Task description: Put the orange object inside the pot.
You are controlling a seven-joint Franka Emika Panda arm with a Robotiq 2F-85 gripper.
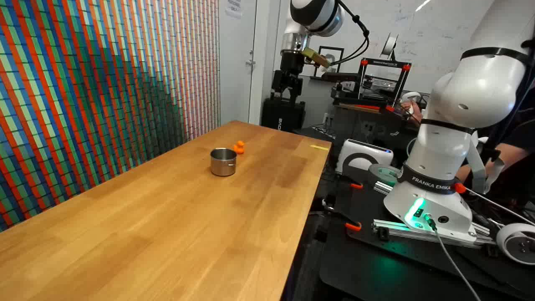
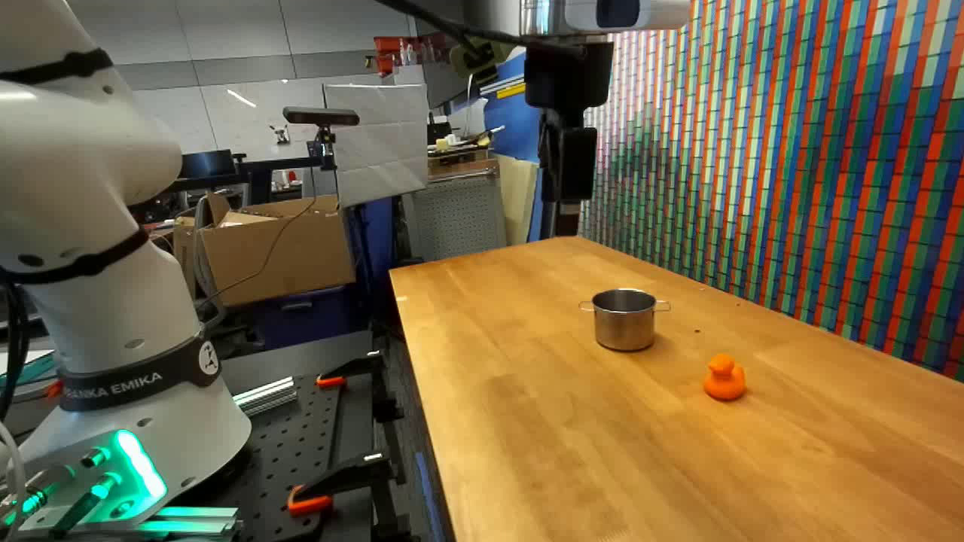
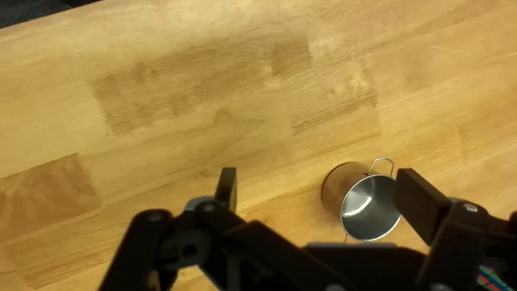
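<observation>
While the gripper hangs above the wooden table, its jaws wide apart and holding nothing, the orange duck sits on that table, near but apart from the metal pot.

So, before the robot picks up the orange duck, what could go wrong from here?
The wrist view does not show the duck, so the gripper might come down off target. The pot stands near the duck, so a clumsy approach could bump or tip the pot. The rounded duck might also slip from the grip.
</observation>
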